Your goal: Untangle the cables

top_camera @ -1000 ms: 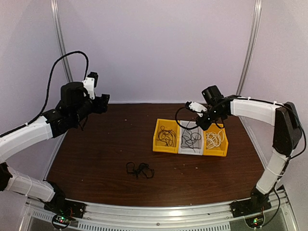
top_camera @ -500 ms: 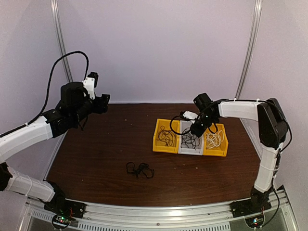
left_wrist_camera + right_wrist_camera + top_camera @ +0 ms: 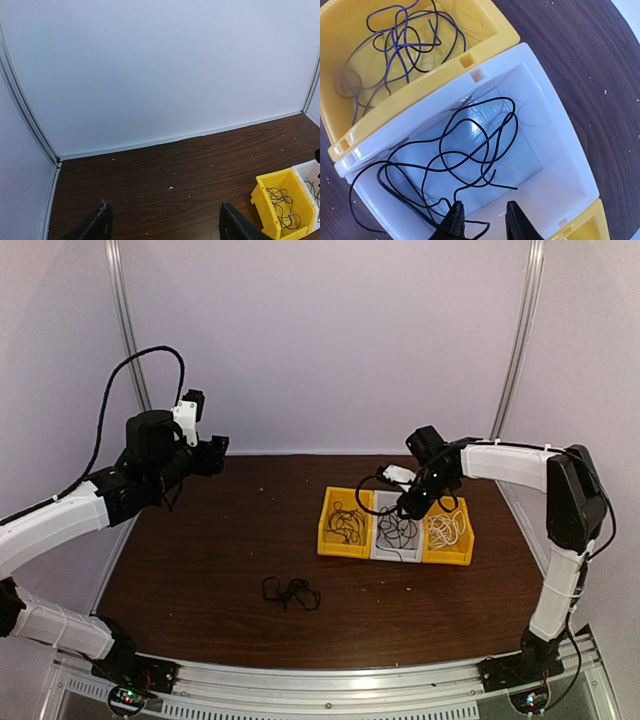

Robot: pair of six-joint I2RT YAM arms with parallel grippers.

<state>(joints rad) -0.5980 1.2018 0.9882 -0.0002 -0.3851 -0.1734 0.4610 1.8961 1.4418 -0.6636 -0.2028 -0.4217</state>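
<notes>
On the counter's [image 3: 200, 560] right half, left bin [image 3: 340, 547], middle bin [image 3: 396, 553] and right bin [image 3: 447, 557] stand touching in a row, cables [image 3: 346, 524] in each. A cable tangle [image 3: 290, 592] lies nearer the near edge, left of them.

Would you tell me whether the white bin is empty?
Not empty: a black cable lies looped inside the white bin, one loop spilling over its rim.

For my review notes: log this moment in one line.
right claw: open over white bin | black cable: mostly in bin | left claw: open, empty

Dark wood-grain counter [image 3: 200, 550] dotted with pale specks [image 3: 171, 188], plain white walls [image 3: 160, 65] behind and beside it, curved grey corner posts [image 3: 126, 320], metal rail [image 3: 330, 692] along near edge.
</notes>
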